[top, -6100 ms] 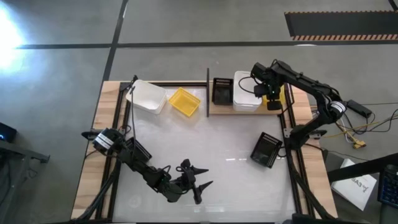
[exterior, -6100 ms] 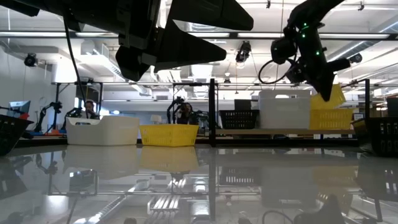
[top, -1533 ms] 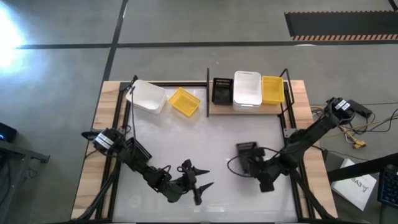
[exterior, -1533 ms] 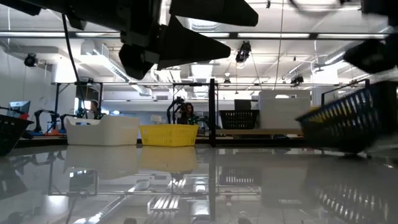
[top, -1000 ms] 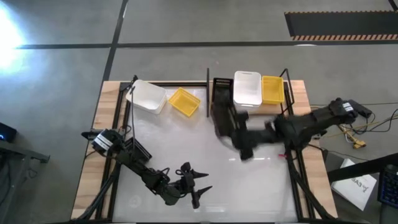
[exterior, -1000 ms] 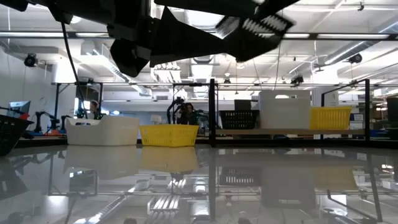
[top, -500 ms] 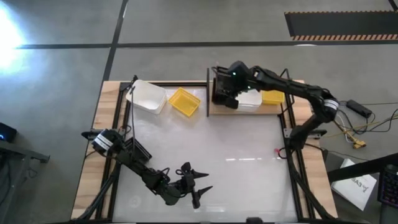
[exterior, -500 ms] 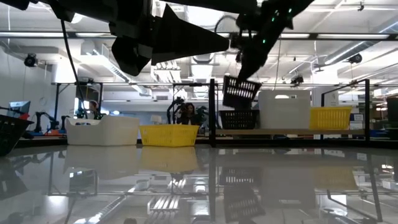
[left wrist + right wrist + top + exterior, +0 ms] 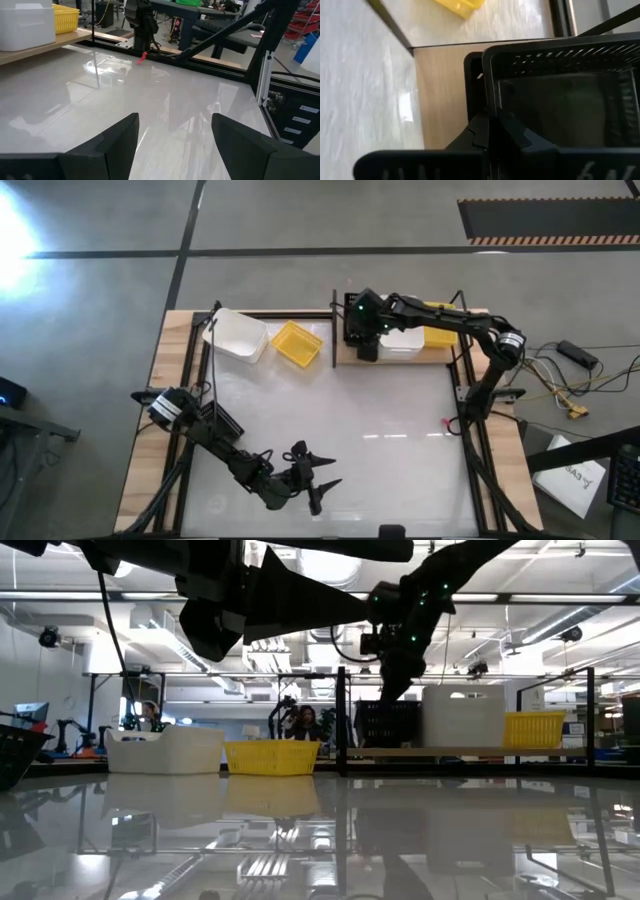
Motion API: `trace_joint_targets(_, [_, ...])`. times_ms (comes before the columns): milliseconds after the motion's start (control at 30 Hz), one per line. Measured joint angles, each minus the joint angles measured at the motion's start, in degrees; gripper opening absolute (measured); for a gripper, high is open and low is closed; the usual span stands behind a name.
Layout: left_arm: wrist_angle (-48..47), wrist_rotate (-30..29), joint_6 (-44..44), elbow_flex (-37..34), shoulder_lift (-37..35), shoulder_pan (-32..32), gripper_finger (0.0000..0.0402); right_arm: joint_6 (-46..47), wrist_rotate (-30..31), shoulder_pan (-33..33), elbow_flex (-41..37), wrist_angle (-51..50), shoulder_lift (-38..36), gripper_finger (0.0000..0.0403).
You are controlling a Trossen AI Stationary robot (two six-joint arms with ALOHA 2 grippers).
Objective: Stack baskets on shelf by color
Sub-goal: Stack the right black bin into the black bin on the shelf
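Lowered onto the shelf (image 9: 345, 358), the black basket (image 9: 560, 95) sits clenched in the right gripper (image 9: 366, 340).

The desk (image 9: 330, 420) has a white top that is smooth and very glossy; it reflects the ceiling lights and the baskets like a mirror. Its border (image 9: 160, 400) looks like pale raw wood, matt. The shelf (image 9: 445, 85) is also pale wood, with a smooth, dull surface and a thin black metal rod (image 9: 334, 328). The black basket (image 9: 560, 95) seems to be hard plastic with slotted sides and a slight shine. The white basket (image 9: 236, 335) and the yellow basket (image 9: 297, 343) look like smooth plastic. The left claw (image 9: 172, 142) has matt black fingers (image 9: 120, 145).
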Motion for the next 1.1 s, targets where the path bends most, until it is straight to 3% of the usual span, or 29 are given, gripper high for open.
trace_joint_targets(433, [0.00,0.00,0.07,0.00,0.00,0.51,0.0235,2.21,-0.31,2.14,-0.02,-1.53,-5.61,0.0009])
trace_joint_targets(967, [0.01,0.00,-0.06,0.00,0.00,0.66,0.0235,2.11,-0.23,2.39,-0.22,-4.38,-0.18,0.0010])
trace_joint_targets(1100, [0.00,0.00,-0.08,0.00,0.00,0.66,0.0235,0.63,-0.20,2.39,-0.22,-4.48,-0.34,0.0036])
